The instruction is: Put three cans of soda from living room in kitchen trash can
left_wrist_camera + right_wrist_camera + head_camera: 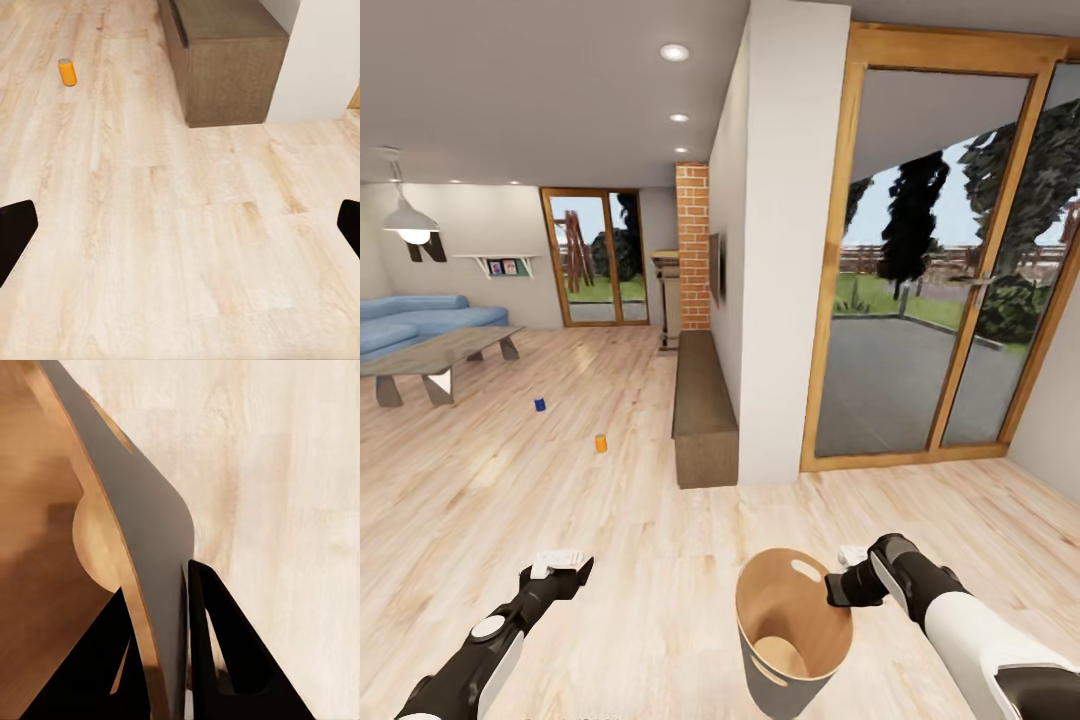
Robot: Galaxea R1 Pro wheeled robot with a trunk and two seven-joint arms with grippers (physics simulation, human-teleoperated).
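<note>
Gripping the rim of the tash can (793, 632), the right gripper (838, 588) holds it above the wooden floor (640, 560). Left gripper (565, 572) hangs empty, fingers spread. Orange can (601, 443) and blue can (540, 404) stand on the living-room floor ahead.

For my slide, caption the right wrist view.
Right tool clamps the wall of the grey, tan-lined round bin above the pale wood floor.
</note>
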